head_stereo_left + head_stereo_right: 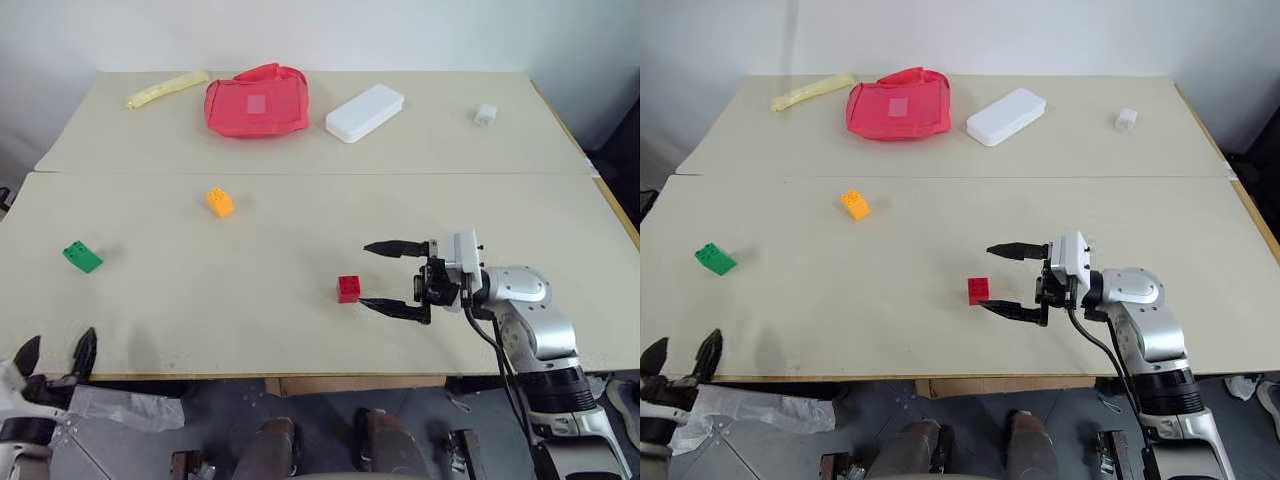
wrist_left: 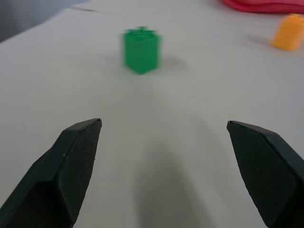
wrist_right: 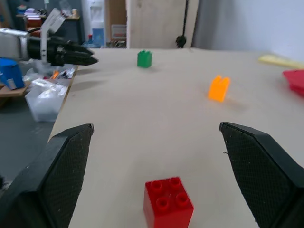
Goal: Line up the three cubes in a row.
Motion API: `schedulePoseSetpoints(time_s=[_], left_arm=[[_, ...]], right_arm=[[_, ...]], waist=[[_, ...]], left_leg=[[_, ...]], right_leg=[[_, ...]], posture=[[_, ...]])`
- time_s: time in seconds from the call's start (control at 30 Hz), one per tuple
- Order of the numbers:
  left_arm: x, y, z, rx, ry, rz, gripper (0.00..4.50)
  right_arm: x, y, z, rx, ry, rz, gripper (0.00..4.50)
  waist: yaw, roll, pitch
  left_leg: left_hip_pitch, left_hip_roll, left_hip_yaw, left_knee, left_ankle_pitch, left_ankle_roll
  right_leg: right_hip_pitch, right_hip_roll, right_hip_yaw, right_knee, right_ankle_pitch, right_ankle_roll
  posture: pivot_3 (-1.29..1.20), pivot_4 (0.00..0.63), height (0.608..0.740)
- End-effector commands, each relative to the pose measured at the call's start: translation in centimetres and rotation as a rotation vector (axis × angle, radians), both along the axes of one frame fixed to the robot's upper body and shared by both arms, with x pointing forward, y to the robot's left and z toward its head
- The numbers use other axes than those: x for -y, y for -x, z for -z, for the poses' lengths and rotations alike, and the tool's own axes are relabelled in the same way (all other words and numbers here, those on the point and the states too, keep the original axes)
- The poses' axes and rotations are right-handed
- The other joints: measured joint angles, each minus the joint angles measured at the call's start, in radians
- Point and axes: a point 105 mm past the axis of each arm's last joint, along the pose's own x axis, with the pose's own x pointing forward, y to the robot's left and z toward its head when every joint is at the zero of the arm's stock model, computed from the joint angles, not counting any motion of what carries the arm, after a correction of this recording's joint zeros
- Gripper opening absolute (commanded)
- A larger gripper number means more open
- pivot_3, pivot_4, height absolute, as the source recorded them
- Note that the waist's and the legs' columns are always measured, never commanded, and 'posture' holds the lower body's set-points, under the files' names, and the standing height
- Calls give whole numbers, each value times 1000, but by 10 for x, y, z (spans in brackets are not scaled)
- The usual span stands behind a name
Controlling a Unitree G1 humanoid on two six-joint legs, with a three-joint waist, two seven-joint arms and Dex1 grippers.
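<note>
Three cubes lie apart on the beige table (image 1: pixel 300 230). The red cube (image 1: pixel 348 288) stands near the front, the orange-yellow cube (image 1: pixel 220 202) further back to the left, and the green cube (image 1: pixel 82 256) far left. My right gripper (image 1: pixel 366 276) is open and points left, its fingertips just right of the red cube (image 3: pixel 167 202) and apart from it. At the front left edge of the table my left gripper (image 1: pixel 58 342) is open and empty. It faces the green cube (image 2: pixel 141 50) from a distance.
Along the back of the table lie a yellow strip (image 1: pixel 167 88), a red pouch (image 1: pixel 257 102), a large white case (image 1: pixel 365 112) and a small white block (image 1: pixel 485 115). A seam crosses the table behind the cubes. A crumpled plastic bag (image 1: pixel 130 408) lies below the front edge.
</note>
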Motion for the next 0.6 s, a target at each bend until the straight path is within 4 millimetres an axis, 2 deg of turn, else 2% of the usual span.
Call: schedulePoseSetpoints(time_s=[0.03,0.13,0.3,0.37,0.4,0.53,0.6], left_arm=[[-16,8,-7,8,-45,-102,4500],[-11,-8,-13,39,-40,-129,4500],[11,-45,-34,99,-15,-136,4500],[16,-58,-38,99,10,-165,4500],[19,-68,-36,41,-10,-177,4500],[12,-85,-43,13,4,-335,4500],[10,-93,-45,21,49,-383,4500]], right_arm=[[0,6,-7,72,-24,18,4460],[-2,7,-5,70,-16,12,4460],[-2,5,-7,73,-19,22,4460],[-2,5,-7,70,-15,22,4460],[-3,6,-6,67,-14,21,4460],[-7,10,-9,39,-11,-4,4460],[-11,10,-17,34,-35,-8,4460]], waist=[[1,0,0],[7,-1,0],[17,-2,-1],[18,-2,-1],[19,-2,-1],[20,-3,-2],[20,-4,-2]], left_leg=[[0,0,0,0,0,0],[0,0,0,0,0,0],[0,0,0,1,0,0],[0,0,0,1,0,0],[0,0,0,1,0,0],[0,0,0,1,0,0],[0,0,0,1,1,-1]], right_leg=[[0,0,0,0,0,0],[0,0,0,0,0,0],[0,0,0,1,0,0],[0,0,0,1,0,0],[0,0,0,1,0,0],[0,1,0,3,0,0],[-1,2,0,7,0,0]], posture=[[0,150,740],[0,150,740],[0,150,740],[0,150,740],[0,150,740],[0,150,740],[0,150,740]])
